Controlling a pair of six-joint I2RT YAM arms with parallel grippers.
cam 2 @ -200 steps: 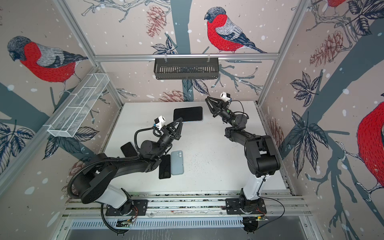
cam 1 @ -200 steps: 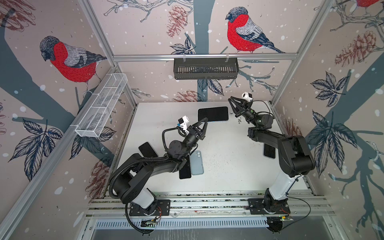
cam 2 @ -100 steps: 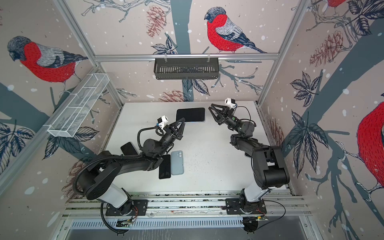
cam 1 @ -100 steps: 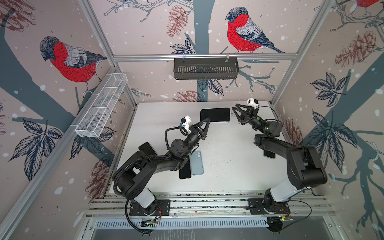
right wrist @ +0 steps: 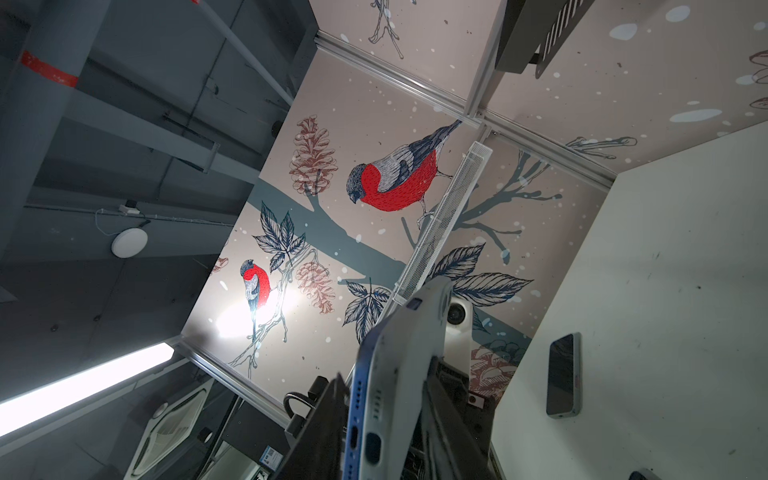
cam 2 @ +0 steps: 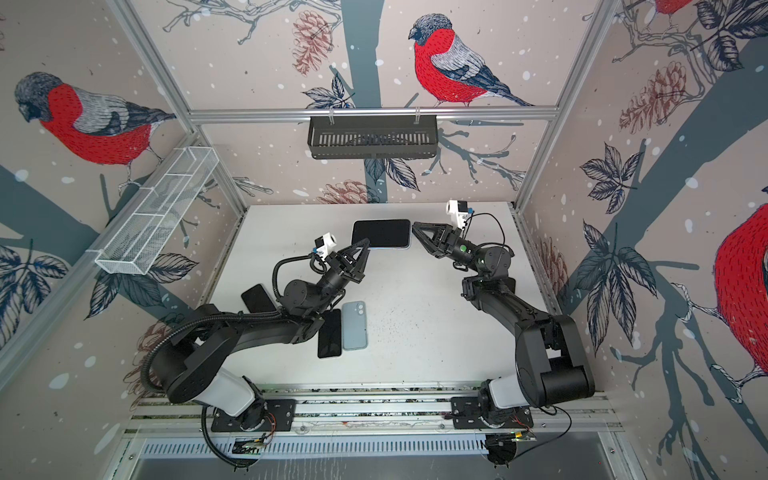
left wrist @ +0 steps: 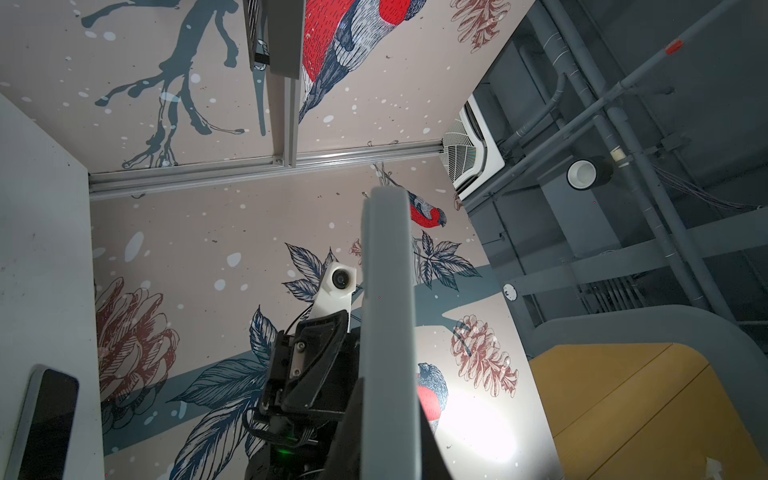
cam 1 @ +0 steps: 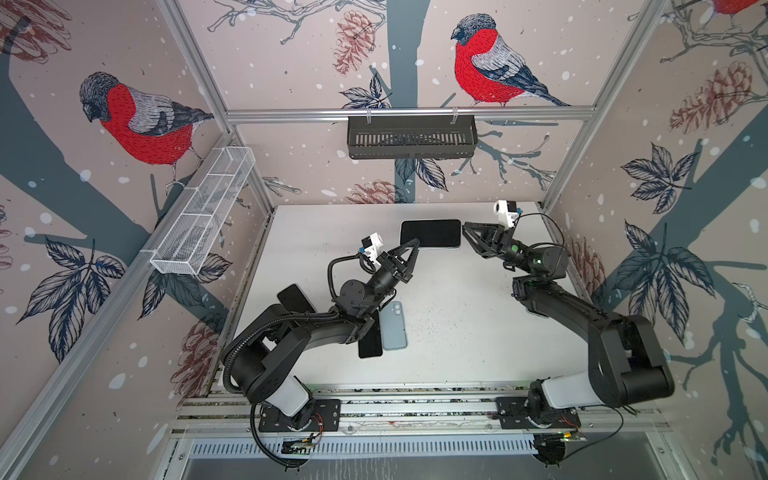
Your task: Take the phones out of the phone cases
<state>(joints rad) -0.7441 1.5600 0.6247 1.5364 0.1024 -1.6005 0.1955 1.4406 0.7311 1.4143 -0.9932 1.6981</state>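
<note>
Phone (cam 1: 431, 233) is inside the phone case (left wrist: 386, 332), held in the air with the screen up, over the 12 o'clock end of the table (cam 1: 457, 332). Long axis runs 9-to-3, roughly level.

Grip: left gripper (cam 1: 413, 245) is pinched tight on the 9 o'clock short end, near the 7 o'clock corner. In the left wrist view the grey case back runs straight out from between the jaws.

At the 3 o'clock short end the right gripper (cam 1: 466, 228) has its tips touching. The right wrist view shows one black finger (right wrist: 324, 424) on each face of that end. The blue edge with its port holes is on one side and the grey case back on the other. Can't tell whether those jaws press or only straddle.

On the table below:
- pale blue phone (cam 1: 394, 326), back up, just off centre toward 6 o'clock
- black phone (cam 1: 370, 347) just beside its 9 o'clock side, partly under the left arm
- dark phone (cam 1: 293, 297) at the 9 o'clock edge, partly covered by the same arm

Walls: black slotted basket (cam 1: 411, 137) at 12 o'clock, white mesh basket (cam 1: 203, 224) at 10 o'clock.
</note>
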